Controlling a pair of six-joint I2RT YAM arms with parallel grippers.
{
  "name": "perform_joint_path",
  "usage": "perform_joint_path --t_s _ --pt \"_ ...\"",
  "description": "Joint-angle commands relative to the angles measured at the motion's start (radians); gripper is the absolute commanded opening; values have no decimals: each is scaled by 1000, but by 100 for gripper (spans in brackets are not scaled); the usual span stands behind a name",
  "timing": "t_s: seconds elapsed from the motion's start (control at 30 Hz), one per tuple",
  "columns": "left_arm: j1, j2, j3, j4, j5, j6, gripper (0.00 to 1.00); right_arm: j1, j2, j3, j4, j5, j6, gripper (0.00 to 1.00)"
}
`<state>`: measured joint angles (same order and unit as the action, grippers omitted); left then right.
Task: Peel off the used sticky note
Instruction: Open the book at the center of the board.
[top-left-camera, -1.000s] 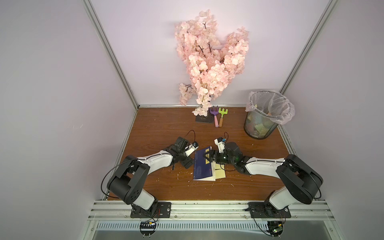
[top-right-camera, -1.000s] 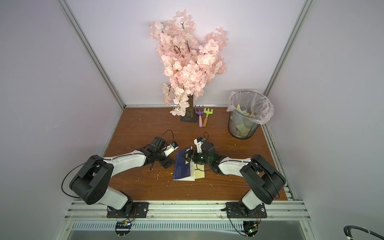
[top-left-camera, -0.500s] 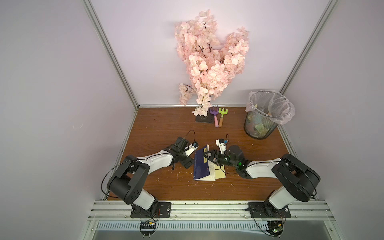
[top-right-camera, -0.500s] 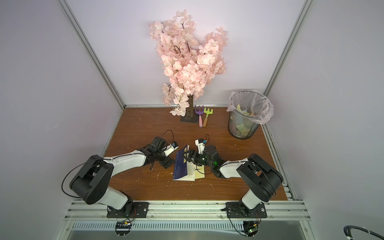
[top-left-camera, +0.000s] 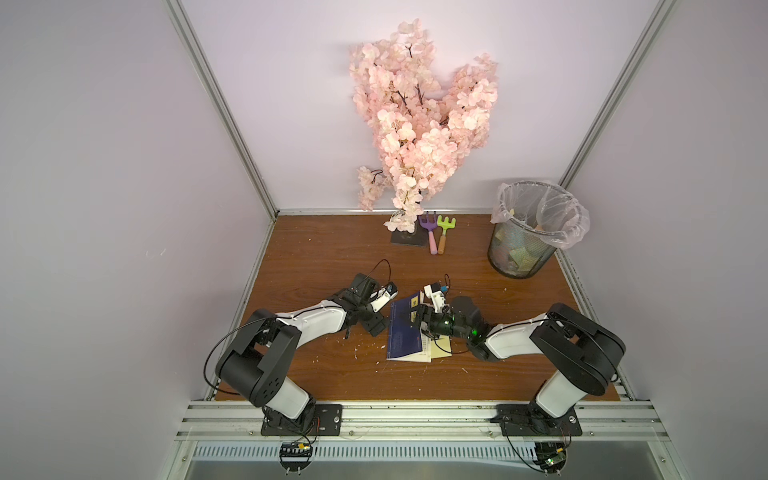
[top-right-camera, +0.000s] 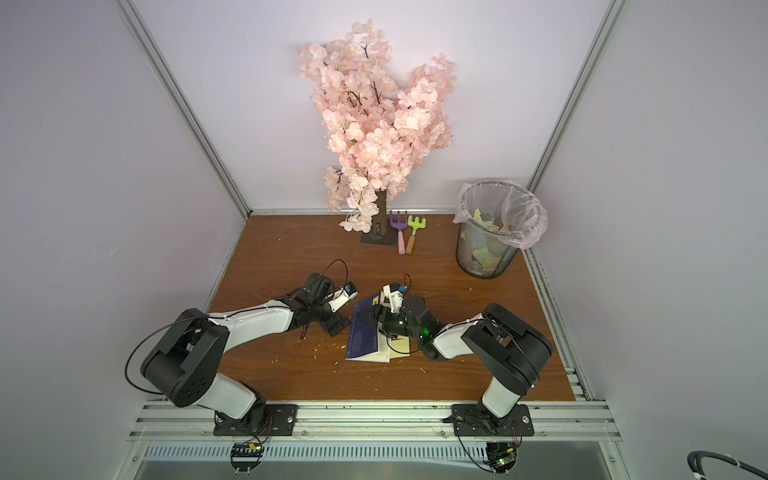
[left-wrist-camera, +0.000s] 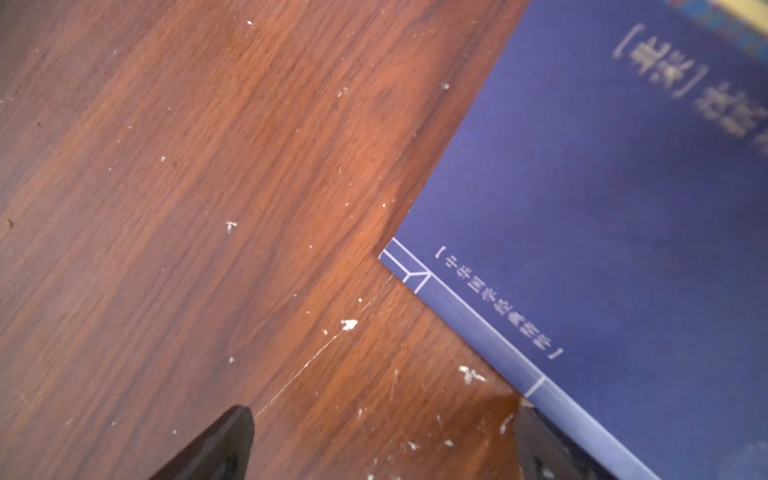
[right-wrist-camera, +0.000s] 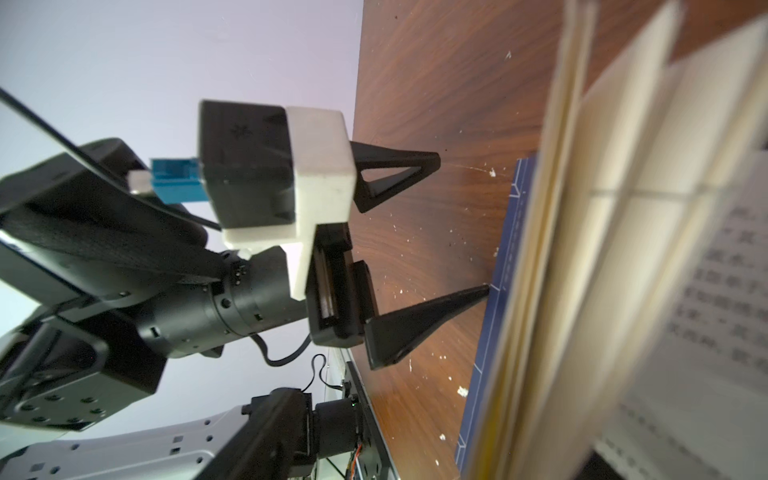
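Wooden table (left-wrist-camera: 166, 166), left pincer (left-wrist-camera: 384, 415) wide, touching book (left-wrist-camera: 602, 208)

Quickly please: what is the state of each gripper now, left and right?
Left gripper: open, holding nothing, one fingertip at the blue book's edge.
Right gripper: at the book's pages; open.

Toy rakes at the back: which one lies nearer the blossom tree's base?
The purple rake, pink-handled, right beside the tree base; the green rake lies beyond it, toward the wastebasket.
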<state>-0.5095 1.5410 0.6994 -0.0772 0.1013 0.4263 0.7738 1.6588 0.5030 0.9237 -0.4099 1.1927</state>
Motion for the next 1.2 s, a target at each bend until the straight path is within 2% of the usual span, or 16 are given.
perform_joint_path --t_s 0.0,0.13,0.27,0.37,0.5,0.6,0.8,1.03,1.17 --pt "5 44 -19 -77 -22 9 97 5 -67 55 -136 53 -89 79" --pt "5 30 -15 -83 -21 13 97 -1 -107 146 -373 150 -225 72" --pt "5 3 6 -108 -19 31 97 -24 -97 180 -425 161 -261 59" --pt "4 -23 39 -154 -16 46 97 -34 -73 195 -432 158 -261 44" --pt "5 -89 80 -208 13 40 98 -34 -45 219 -454 173 -259 15" --pt "5 -141 89 -231 33 35 99 -35 -52 229 -478 204 -260 0" --pt "-2 -199 127 -268 75 33 99 -46 -113 235 -563 326 -227 0" --pt "-108 -211 136 -247 82 42 99 -64 -142 242 -611 433 -103 0" --pt "-148 -215 123 -188 73 33 99 -78 -136 244 -597 424 -42 0"
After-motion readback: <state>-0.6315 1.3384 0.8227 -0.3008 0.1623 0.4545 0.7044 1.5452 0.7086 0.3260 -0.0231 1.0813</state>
